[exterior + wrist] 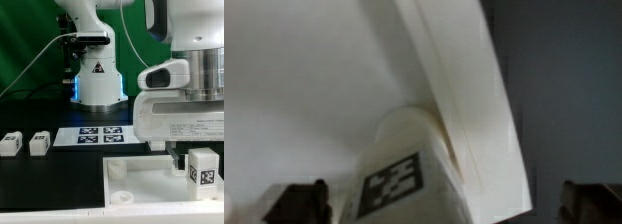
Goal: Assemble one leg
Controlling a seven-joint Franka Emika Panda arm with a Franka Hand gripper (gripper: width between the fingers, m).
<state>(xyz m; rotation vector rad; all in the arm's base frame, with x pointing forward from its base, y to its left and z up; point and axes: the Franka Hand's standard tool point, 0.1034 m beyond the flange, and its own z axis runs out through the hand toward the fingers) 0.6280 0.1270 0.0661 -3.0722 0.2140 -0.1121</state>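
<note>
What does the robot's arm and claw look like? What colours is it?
The arm is smooth, rounded white with a silver ring at the wrist, on a white base with a black triangle sticker and a blue glow beside it. A thin cable trails off it. The claw sits under a boxy white hand and has dark fingertips.

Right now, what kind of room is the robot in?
Probably a robot lab. A white robot arm's base stands on a black table, the marker board lies there, and small tagged legs wait beside a white tabletop.

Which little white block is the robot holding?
None; the leg at the exterior view's right is only between the open jaws above the tabletop. Two other legs lie on the table far left.
</note>
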